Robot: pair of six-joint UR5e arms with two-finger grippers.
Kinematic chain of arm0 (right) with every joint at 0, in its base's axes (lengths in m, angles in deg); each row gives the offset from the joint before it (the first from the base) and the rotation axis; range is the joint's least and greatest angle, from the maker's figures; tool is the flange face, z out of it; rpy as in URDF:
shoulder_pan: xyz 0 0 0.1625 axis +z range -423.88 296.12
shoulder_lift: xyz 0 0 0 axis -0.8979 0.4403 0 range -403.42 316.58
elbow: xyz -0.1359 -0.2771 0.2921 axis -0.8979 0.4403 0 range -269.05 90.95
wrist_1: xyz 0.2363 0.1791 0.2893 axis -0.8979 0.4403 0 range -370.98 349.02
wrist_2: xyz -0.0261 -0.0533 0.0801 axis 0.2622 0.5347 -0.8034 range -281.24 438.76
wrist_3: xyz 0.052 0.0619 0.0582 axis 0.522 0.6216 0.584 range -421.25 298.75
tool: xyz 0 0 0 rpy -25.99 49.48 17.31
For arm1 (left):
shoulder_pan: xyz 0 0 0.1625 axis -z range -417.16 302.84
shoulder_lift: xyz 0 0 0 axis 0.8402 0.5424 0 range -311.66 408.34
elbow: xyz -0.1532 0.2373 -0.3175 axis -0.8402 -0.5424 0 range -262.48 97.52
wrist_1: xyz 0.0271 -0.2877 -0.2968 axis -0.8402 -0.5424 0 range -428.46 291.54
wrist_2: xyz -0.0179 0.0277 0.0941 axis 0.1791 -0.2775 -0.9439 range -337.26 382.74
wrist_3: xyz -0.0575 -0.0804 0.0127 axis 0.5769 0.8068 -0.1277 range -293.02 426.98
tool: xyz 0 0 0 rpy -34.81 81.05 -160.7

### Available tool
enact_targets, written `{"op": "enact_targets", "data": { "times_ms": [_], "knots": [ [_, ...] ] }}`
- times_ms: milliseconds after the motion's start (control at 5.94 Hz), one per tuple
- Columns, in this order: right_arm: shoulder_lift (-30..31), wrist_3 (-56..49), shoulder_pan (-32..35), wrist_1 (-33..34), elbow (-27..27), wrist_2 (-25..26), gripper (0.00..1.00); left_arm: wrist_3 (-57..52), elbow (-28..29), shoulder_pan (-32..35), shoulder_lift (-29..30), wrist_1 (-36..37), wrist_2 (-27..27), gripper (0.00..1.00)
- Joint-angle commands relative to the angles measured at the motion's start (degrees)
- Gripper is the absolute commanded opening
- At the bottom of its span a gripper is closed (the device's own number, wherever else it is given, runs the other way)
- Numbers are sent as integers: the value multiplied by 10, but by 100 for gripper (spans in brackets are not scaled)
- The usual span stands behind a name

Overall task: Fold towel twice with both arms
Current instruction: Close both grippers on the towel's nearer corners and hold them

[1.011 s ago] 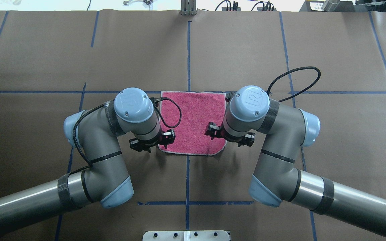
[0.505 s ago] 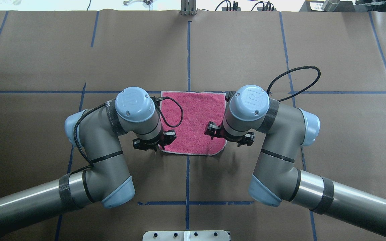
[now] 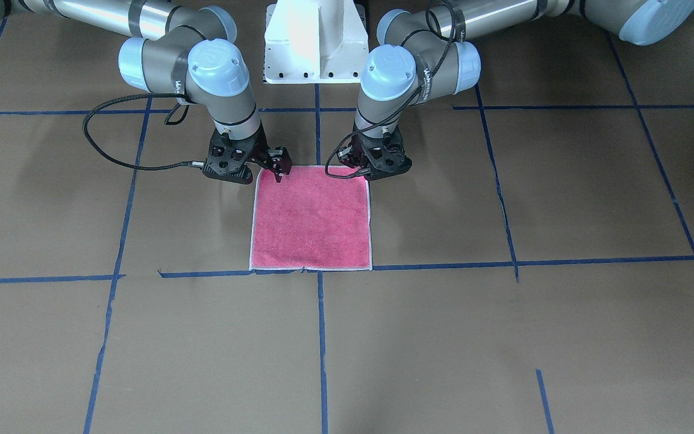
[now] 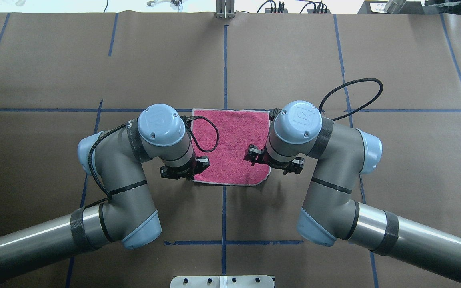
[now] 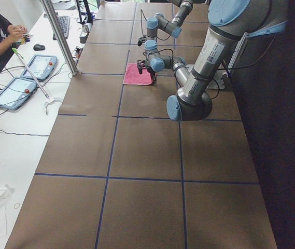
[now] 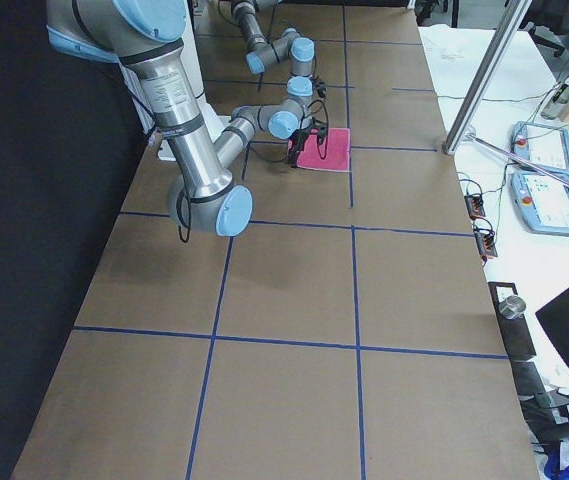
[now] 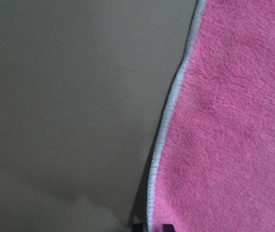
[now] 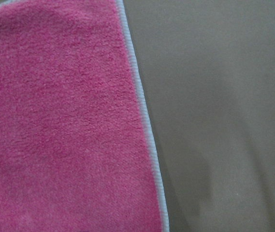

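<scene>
The towel [image 4: 232, 144] is a square pink-red cloth with a thin whitish stitched border. It lies flat and unfolded on the surface [image 4: 230, 64], pink face up. The left arm [image 4: 122, 176] and the right arm [image 4: 330, 176] are silver-grey tubes with light blue joint caps, both bent inward. The left end effector [image 3: 364, 173] and the right end effector [image 3: 279, 175] point down, one at each robot-side corner of the towel.

Left pincer [image 3: 360, 173], right pincer [image 3: 279, 172], both pointing down
</scene>
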Motion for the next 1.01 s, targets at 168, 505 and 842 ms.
{"op": "enact_targets", "data": {
  "times_ms": [168,505,842],
  "knots": [
    [-1,19,-2,0,1,-1,100,0,0,0,0,0,0,7],
    [5,58,-10,1,4,-3,100,0,0,0,1,0,0,7],
    [8,66,-17,1,4,-4,100,0,0,0,5,1,0,7]
  ]
}}
